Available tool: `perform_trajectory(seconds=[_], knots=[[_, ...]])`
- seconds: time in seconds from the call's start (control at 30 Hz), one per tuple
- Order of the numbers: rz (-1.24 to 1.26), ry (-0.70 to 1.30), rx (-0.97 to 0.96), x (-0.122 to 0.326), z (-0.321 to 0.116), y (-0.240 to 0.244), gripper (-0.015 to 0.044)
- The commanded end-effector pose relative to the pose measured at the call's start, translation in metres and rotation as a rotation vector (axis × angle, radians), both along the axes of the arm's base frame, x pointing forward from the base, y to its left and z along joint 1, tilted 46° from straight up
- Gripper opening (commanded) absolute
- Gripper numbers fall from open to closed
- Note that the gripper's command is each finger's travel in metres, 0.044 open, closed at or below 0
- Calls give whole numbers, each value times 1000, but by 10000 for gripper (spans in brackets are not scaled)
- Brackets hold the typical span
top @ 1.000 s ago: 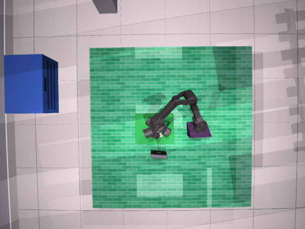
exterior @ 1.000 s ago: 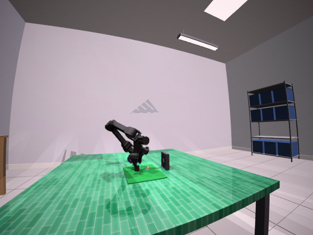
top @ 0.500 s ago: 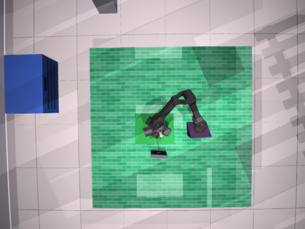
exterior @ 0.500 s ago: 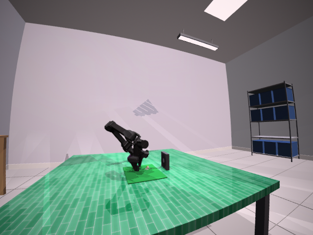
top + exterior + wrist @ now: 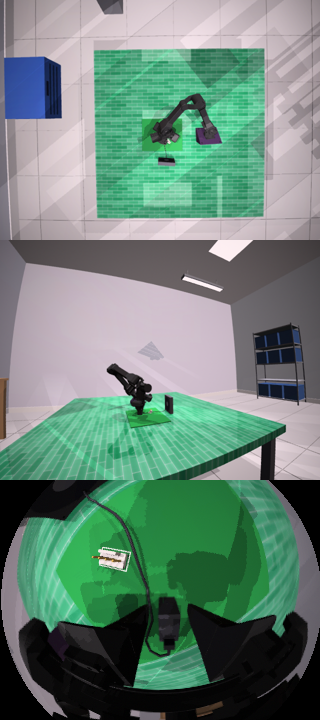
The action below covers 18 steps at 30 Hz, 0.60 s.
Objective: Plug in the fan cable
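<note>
The green board (image 5: 147,146) (image 5: 136,422) (image 5: 215,510) lies on the table. The white four-pin header (image 5: 168,141) (image 5: 150,411) (image 5: 114,556) stands on it, its pins bare. The black plug (image 5: 169,617) is between my fingers, with a gap on each side. My gripper (image 5: 139,413) (image 5: 168,608) is open, its fingers partly apart and low over the board. The thin dark cable (image 5: 165,151) (image 5: 136,555) runs from the plug past the left fingertip to the black fan (image 5: 166,161) (image 5: 169,404) (image 5: 50,497). The arm hides the plug in the top and exterior views.
The fan stands upright just beyond the board's edge. The cable passes between the header and my fingers in the wrist view. The arm's base sits on a purple block (image 5: 200,139). The green brick-patterned table (image 5: 118,160) (image 5: 90,436) surrounds the board.
</note>
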<state>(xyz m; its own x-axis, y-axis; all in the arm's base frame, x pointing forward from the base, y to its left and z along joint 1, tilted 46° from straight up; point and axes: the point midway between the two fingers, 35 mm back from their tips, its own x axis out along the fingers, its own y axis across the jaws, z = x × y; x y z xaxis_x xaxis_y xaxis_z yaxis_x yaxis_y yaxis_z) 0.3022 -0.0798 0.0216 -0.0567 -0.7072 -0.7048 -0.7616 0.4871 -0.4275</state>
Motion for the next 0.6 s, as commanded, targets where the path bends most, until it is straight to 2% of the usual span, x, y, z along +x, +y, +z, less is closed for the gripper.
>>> perform_trajectory(seconds=[0.0,0.13,0.23,0.3,0.43,0.57], knots=[[0,0,0,0,0,0,125],[0,0,0,0,0,0,20],[0,0,0,0,0,0,0],[0,0,1,1,2,2,0],[4,7,0,3,33,34,0],[4,8,0,4,33,36,0]])
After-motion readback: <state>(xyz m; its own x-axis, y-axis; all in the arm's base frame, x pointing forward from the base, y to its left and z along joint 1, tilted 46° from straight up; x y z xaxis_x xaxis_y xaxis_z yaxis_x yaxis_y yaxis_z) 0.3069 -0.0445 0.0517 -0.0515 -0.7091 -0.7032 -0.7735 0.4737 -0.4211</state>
